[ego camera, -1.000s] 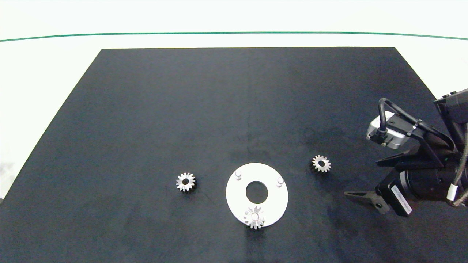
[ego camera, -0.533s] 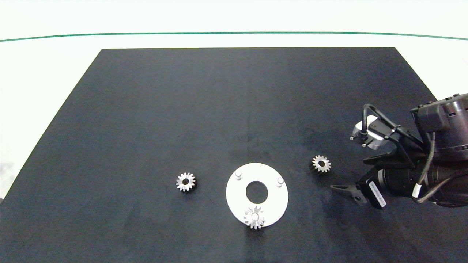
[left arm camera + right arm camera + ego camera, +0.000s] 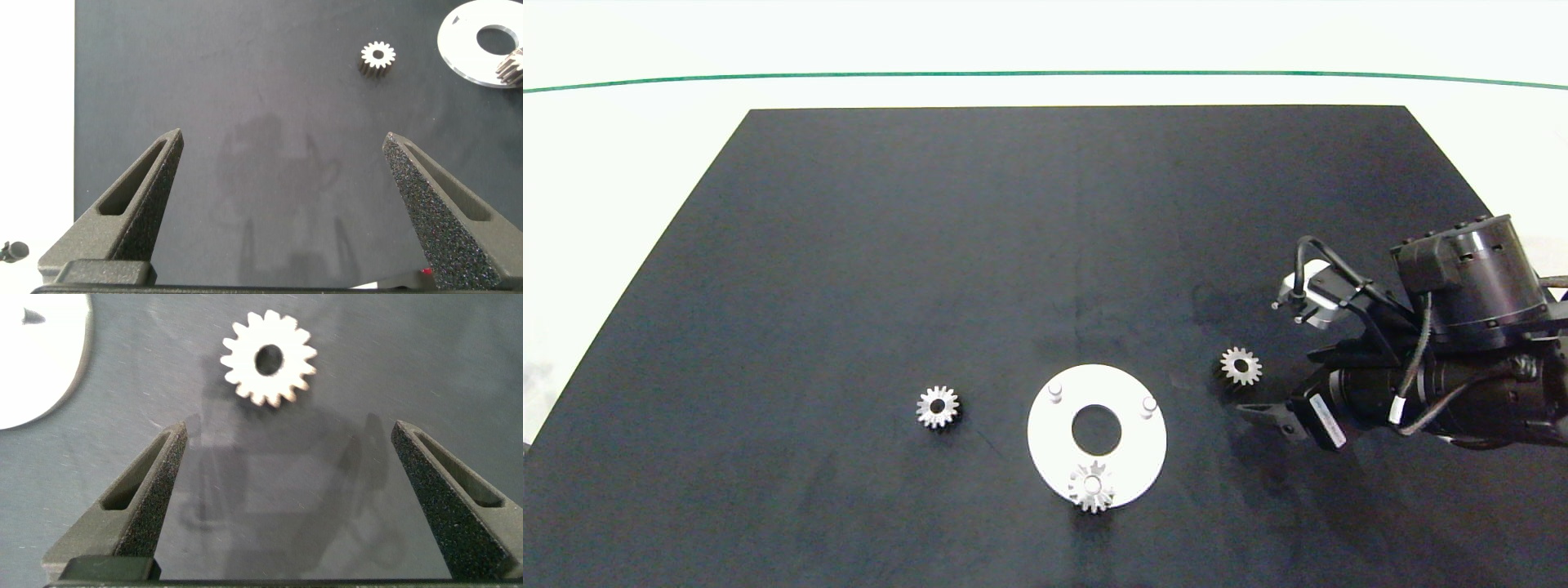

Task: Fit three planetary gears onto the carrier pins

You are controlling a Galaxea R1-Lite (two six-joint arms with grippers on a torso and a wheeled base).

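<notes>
Beside the white disc [image 3: 1045,441], the right end effector [image 3: 290,498], fingers spread wide, faces a loose planetary gear [image 3: 1241,366] lying flat; misaligned closure could push it across the worktop [image 3: 931,245].

The right tool [image 3: 290,490] hangs over the dark tabletop [image 3: 425,367], its two grey fingers [image 3: 151,490] spread wide apart and holding nothing. A silver gear [image 3: 269,359] lies flat just beyond the fingertips, towards 12 o'clock. Part of the white disc [image 3: 37,363] shows at 10 o'clock, apart from the gear
</notes>
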